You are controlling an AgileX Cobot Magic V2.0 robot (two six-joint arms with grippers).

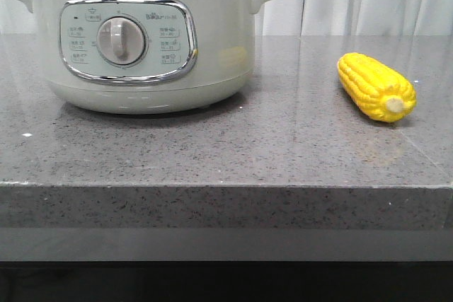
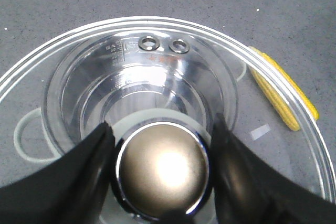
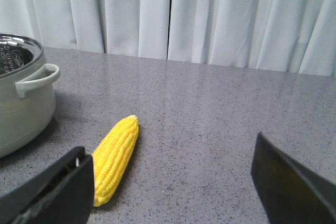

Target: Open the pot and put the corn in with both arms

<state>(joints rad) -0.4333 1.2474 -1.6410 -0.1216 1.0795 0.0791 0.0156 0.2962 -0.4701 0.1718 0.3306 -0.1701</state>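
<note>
Pot [image 1: 148,47] sits at the left of the grey stone counter [image 1: 283,153], control panel and dial [image 1: 122,40] facing the front camera. Both side handles visible; top of the pot is in full view just below the frame edge in the front view, with no lid on it.

Corn [image 1: 375,86] lies on the counter to the right of the pot, well apart from it, pale stub end toward the camera. No arm appears in the front view.

Left wrist view: left gripper [image 2: 160,174] has its black fingers [image 2: 79,177] on either side of the shiny round knob [image 2: 161,169] of the glass lid [image 2: 283,124], closed onto it. Through the glass the pot's steel inner bowl [image 2: 157,85] shows, along with one pale handle [image 2: 26,140]. The bowl looks smaller than the lid rim. The lid is held above the pot, clear of it. Corn shows through the lid edge.

Right wrist view: right gripper [image 3: 173,182] has fingers [image 3: 58,190] spread wide, holding nothing. The corn [image 3: 115,153] lies on the counter next to one finger; contact cannot be told. Pot edge and one handle [image 3: 37,80] are off to the side. White curtain [image 3: 210,14] behind the counter.
</note>
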